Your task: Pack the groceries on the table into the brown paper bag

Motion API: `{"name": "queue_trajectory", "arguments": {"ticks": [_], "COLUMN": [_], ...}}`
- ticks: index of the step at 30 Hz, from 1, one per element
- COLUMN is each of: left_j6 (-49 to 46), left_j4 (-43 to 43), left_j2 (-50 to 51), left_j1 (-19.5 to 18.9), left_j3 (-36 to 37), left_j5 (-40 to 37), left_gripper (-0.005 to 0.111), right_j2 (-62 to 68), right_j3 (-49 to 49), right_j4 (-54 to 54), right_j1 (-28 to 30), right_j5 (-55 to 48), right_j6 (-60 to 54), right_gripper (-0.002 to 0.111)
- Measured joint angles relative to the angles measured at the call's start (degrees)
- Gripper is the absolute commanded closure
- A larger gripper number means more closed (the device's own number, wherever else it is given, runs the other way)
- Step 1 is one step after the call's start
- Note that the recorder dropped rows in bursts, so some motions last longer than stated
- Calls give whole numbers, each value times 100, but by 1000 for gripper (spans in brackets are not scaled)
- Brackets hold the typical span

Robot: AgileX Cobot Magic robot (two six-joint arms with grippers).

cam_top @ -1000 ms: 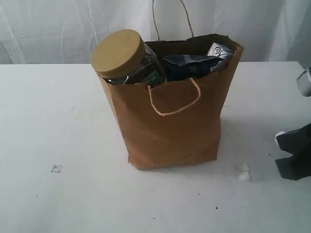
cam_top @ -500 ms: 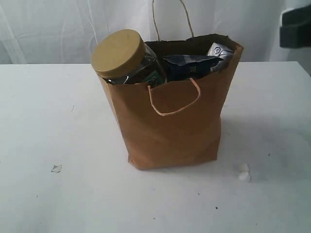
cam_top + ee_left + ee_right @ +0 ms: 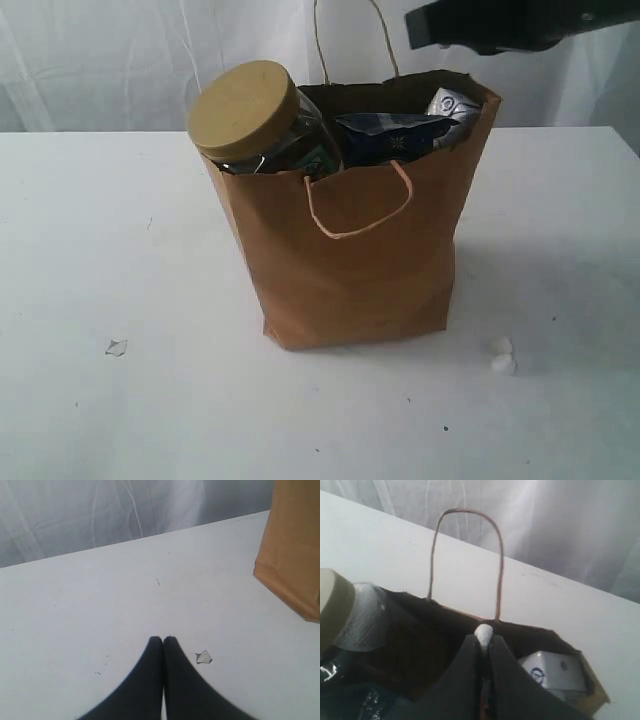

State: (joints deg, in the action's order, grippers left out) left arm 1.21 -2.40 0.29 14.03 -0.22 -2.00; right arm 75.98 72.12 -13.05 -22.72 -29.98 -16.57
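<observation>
The brown paper bag (image 3: 350,250) stands upright mid-table. The tan-lidded clear jar (image 3: 245,110) pokes out of its left side, beside a blue packet (image 3: 390,135) and the small white-blue packet (image 3: 452,103). My right gripper (image 3: 415,28) hovers above the bag's back right rim. In the right wrist view it (image 3: 483,639) is shut on a tiny white lump (image 3: 483,631) over the bag's dark opening, near the white-blue packet (image 3: 555,672). My left gripper (image 3: 163,640) is shut and empty, high over the table (image 3: 100,605), left of the bag (image 3: 295,555). Other groceries are hidden.
Two tiny white lumps (image 3: 502,356) lie on the table (image 3: 100,250) by the bag's front right corner. A small pale chip (image 3: 116,347) lies front left. White curtains hang behind.
My right arm has risen from the table's right edge and swung left to above the bag's back right corner. The bag and its contents have not moved.
</observation>
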Motion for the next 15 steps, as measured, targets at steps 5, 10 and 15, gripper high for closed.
{"name": "queue_trajectory", "arguments": {"ticks": [5, 10, 15], "left_j6": [0, 0, 0], "left_j4": [0, 0, 0], "left_j2": [0, 0, 0], "left_j1": [0, 0, 0], "left_j3": [0, 0, 0], "left_j5": [0, 0, 0], "left_gripper": [107, 107, 107], "right_j2": [329, 542, 586], "right_j3": [24, 24, 24], "right_j4": [-14, -14, -14], "right_j1": [-124, -124, -124], "right_j5": [-72, -161, -163], "right_j6": [0, 10, 10], "right_gripper": [104, 82, 58]}}
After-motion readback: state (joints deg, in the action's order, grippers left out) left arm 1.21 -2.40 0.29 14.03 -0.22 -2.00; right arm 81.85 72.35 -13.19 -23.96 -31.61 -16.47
